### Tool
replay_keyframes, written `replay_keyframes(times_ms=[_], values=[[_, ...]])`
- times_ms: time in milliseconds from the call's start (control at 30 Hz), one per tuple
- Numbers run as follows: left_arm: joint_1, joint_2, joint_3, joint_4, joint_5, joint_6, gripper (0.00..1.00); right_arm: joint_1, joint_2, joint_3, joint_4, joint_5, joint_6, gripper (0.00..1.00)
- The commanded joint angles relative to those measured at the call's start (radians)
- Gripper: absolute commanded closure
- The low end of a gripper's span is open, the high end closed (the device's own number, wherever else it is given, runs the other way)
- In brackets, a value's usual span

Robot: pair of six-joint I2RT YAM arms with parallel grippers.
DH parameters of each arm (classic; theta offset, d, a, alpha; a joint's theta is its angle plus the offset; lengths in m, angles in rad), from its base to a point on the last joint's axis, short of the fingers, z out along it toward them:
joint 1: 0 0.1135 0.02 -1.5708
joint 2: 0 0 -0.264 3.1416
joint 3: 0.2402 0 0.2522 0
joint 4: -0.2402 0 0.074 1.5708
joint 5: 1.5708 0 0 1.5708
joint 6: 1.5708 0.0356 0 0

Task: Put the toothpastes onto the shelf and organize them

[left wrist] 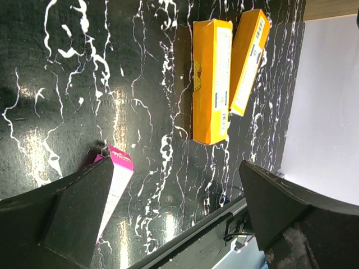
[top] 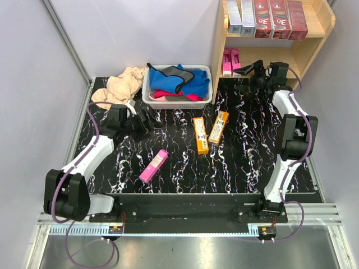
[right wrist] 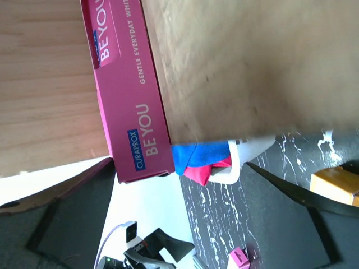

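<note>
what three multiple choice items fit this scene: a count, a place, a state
1. How many toothpaste boxes stand on the top tier of the shelf? A three B five C seven
2. Where do the two orange boxes lie? A on the table B on the top tier C on the lower tier
3. The left pincer is A shut on an orange box B open and empty C out of view
Answers: 1 B, two silver-grey and three dark red stand there; 2 A, both lie flat on the black top; 3 B, it stands wide with nothing between.
</note>
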Motion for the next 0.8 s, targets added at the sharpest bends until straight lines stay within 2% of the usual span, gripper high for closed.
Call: replay_keyframes(times_ms=[0,133,467,567,767], values=[[-0.007,-0.010,-0.011,0.033,0.020,0.019,0.01,0.004,-0.088,-0.035,-0.019,0.023,-0.031,0.02],[-0.010,-0.017,-0.021,0.035,0.020,0.024,0.01,0.004,-0.149,-0.106,0.081,0.013,-0.008,0.00],[-0.021,-0.031,-0.019,0.019,0.011,0.077,0.01,0.004,-0.275,-0.190,0.156,0.004,0.014,0.00],[-0.032,-0.033,-0.018,-0.005,-0.013,0.123,0.01,0.004,-0.312,-0.227,0.159,0.003,0.014,0.00],[-0.100,-0.045,-0.024,-0.084,-0.153,0.222,0.01,0.004,-0.424,-0.356,0.155,0.000,0.000,0.00]])
